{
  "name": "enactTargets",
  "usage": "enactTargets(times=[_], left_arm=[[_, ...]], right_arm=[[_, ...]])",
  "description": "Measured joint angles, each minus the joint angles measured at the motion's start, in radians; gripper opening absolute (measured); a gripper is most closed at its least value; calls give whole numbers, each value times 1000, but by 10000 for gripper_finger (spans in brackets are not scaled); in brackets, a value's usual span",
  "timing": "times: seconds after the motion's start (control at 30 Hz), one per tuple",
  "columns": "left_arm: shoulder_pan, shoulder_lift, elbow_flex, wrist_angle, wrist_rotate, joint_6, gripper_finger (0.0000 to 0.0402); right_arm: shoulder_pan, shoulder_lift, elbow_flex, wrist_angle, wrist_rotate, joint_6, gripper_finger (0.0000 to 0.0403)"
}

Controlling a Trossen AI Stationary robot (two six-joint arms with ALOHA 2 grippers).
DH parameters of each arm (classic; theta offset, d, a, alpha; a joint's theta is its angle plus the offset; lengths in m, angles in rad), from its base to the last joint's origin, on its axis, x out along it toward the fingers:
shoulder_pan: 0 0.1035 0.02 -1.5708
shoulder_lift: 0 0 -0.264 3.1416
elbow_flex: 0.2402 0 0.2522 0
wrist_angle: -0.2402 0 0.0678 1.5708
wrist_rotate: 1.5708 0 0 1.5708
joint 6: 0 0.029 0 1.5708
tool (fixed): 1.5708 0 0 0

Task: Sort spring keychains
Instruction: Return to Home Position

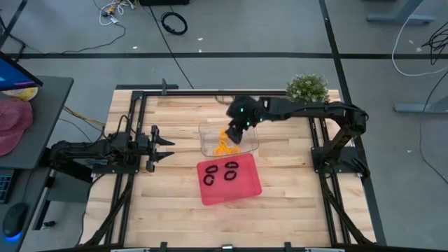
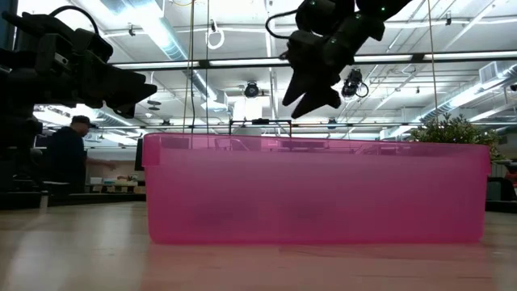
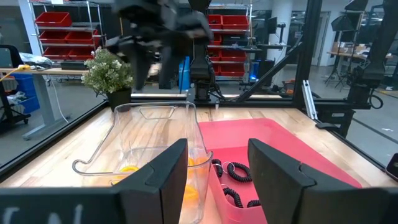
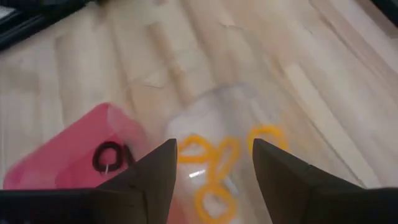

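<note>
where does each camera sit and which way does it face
High: overhead, straight down on table; left arm at side, right arm over clear bin.
Low: tabletop level, facing red tray wall; both arms above.
Left wrist: across at bin, tray; own jaws open.
Right wrist: down on orange keychains; own jaws open.
Shared: wrist views both show orange keychains in bin.

The desk (image 1: 287, 203) is pale wood planking, smooth, with a low sheen. The tray (image 1: 241, 190) is smooth, translucent pink-red plastic. The bin (image 1: 205, 133) is clear, glossy plastic. The orange spring keychains (image 1: 225, 145) and black spring keychains (image 1: 230, 168) look like coiled plastic cord. The left tool (image 3: 217, 149) and right tool (image 4: 214, 146) have dark, matt fingers.
</note>
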Motion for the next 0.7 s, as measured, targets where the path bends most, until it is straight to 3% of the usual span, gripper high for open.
enactTargets(times=[0.23, 0.4, 0.7], left_arm=[[0, 0, 0, 0, 0, 0, 172], [0, 0, 0, 0, 0, 0, 172], [0, 0, 0, -1, 0, 0, 172]], right_arm=[[71, -61, -129, 223, -10, -126, 210], [79, -227, -229, 317, -6, -158, 210], [137, -619, -555, 653, -6, -191, 210]])
